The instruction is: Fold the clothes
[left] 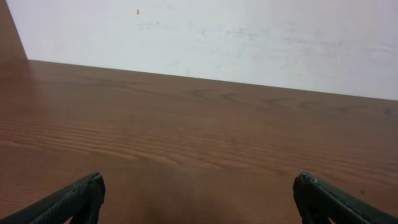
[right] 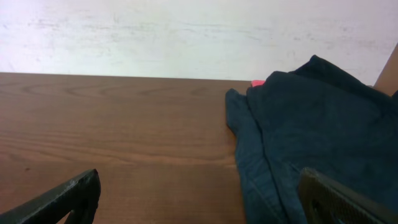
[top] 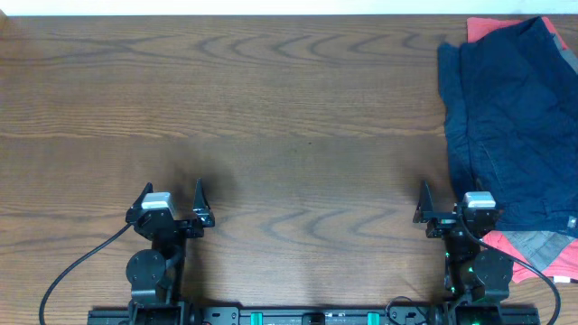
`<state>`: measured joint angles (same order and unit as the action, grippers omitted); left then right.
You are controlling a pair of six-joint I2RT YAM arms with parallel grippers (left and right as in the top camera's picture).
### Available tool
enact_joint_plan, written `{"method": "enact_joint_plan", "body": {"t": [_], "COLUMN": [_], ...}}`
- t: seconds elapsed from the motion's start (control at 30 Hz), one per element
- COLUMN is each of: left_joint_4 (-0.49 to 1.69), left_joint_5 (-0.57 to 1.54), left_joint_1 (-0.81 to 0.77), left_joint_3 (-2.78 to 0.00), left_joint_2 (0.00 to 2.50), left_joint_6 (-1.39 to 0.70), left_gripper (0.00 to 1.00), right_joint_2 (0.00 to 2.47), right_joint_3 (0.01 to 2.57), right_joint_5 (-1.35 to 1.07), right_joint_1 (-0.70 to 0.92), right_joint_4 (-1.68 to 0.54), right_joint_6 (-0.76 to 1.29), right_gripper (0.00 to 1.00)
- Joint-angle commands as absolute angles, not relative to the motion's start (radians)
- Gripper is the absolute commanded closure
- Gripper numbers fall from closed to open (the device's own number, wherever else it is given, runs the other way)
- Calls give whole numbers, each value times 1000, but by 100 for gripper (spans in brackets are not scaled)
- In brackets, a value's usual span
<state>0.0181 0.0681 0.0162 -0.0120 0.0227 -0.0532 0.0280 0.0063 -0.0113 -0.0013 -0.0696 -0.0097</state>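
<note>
A heap of clothes lies at the table's right edge: a dark navy garment (top: 510, 117) on top, a coral-red piece (top: 492, 27) showing at the back and front right (top: 551, 260), and a grey piece (top: 535, 239) under the navy one's front edge. The navy garment also fills the right of the right wrist view (right: 311, 137). My right gripper (top: 449, 200) (right: 199, 193) is open and empty, just left of the heap's front corner. My left gripper (top: 172, 199) (left: 198, 193) is open and empty over bare wood at the front left, far from the clothes.
The brown wooden table (top: 271, 117) runs to a white wall (left: 217, 37) at the back. The arm bases and a black cable (top: 72, 271) sit along the front edge.
</note>
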Motion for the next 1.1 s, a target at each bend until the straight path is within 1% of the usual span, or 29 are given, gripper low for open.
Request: {"method": "enact_joint_plan", "body": {"t": [0.0, 0.23, 0.37, 0.57, 0.8, 0.93, 1.07], "left_joint_4": [64, 64, 64, 63, 78, 135, 218], "left_joint_5": [94, 94, 94, 157, 173, 173, 173], "left_joint_1": [20, 20, 20, 20, 20, 20, 20], "left_joint_3": [-4, -4, -4, -12, -102, -218, -369], "left_joint_2": [25, 25, 25, 26, 89, 212, 398], "left_joint_6": [-64, -64, -65, -84, -91, -91, -90], "left_gripper": [2, 2, 2, 2, 2, 2, 2], "right_joint_2": [27, 27, 33, 88, 258, 412, 603], "right_joint_3": [6, 6, 6, 15, 165, 311, 485], "right_joint_5": [-20, -20, -20, -38, -34, -34, -34], "right_joint_1": [7, 7, 7, 7, 7, 7, 7], "right_joint_4": [-75, -68, -75, -87, -162, -214, -286], "right_joint_6": [-23, -23, 76, 145, 179, 179, 178], "right_gripper": [1, 1, 1, 1, 1, 1, 1]}}
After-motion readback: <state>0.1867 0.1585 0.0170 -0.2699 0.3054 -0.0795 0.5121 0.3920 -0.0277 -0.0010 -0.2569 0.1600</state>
